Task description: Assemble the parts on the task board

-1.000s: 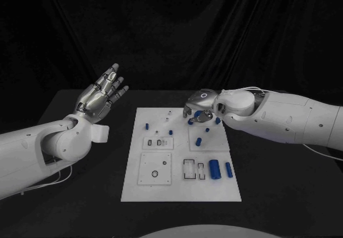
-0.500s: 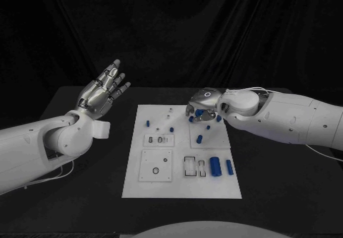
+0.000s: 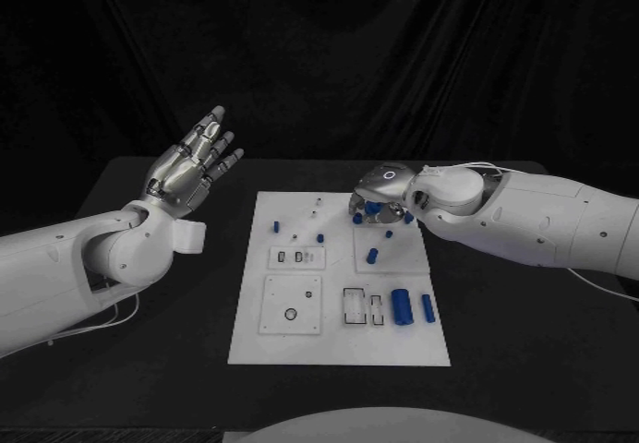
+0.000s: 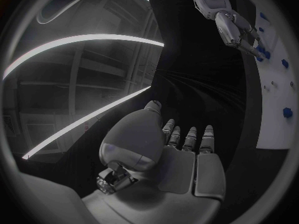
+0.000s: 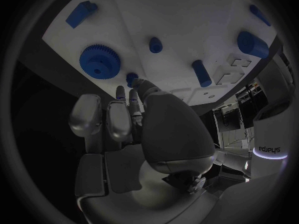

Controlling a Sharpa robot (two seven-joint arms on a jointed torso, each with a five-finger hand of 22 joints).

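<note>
Bulky glossy white arms, thin white cables trailing, each ending in a silver segmented metal left hand (image 3: 190,168) and right hand (image 3: 377,196).

The head camera looks down from the near side over the whole task board (image 3: 338,346). Each wrist camera sits close behind its hand; all three share the board's far right corner.

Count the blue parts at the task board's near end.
2: a thick blue cylinder, and a slimmer blue cylinder right of it, both near the right edge. Nothing there hides others.
</note>
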